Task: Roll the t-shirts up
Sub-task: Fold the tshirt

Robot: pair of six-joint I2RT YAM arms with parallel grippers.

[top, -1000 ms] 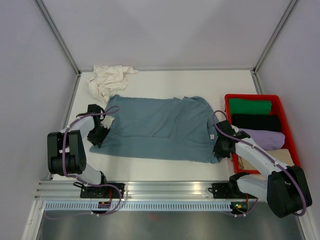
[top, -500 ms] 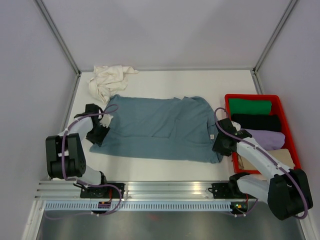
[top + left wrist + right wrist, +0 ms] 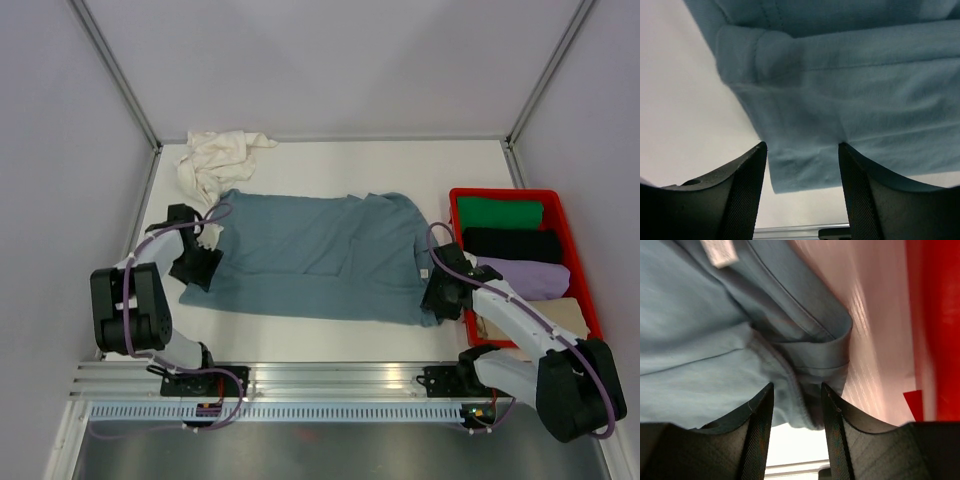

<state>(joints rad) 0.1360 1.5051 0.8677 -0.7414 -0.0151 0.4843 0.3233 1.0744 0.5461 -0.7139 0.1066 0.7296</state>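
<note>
Mostly flat, the slate-blue t-shirt (image 3: 320, 255) lies spread across the middle of the white table (image 3: 350, 160), between the two arms. Its left and right edges are partly hidden from above by the black grippers sitting over them. The cream-white t-shirt (image 3: 213, 160) is crumpled in a heap at the far left corner, touching the blue one's far left edge.

From overhead neither gripper's opening can be made out. Only the left wrist camera shows the left gripper (image 3: 802, 146) with its fingers spread wide, released, a near corner of blue fabric lying across the gap. The right wrist camera shows the right gripper (image 3: 797, 386) with its fingers closer together and a thick folded hem filling the space between them; whether they pinch it cannot be told. That view also shows a white label (image 3: 720, 252) on the shirt, cut off at the top.

Just right of the blue shirt stands a red bin (image 3: 456, 215) holding folded clothes in green (image 3: 500, 212), black (image 3: 512, 243), lavender (image 3: 530, 275) and beige (image 3: 565, 315), the beige partly covered by the right arm.
</note>
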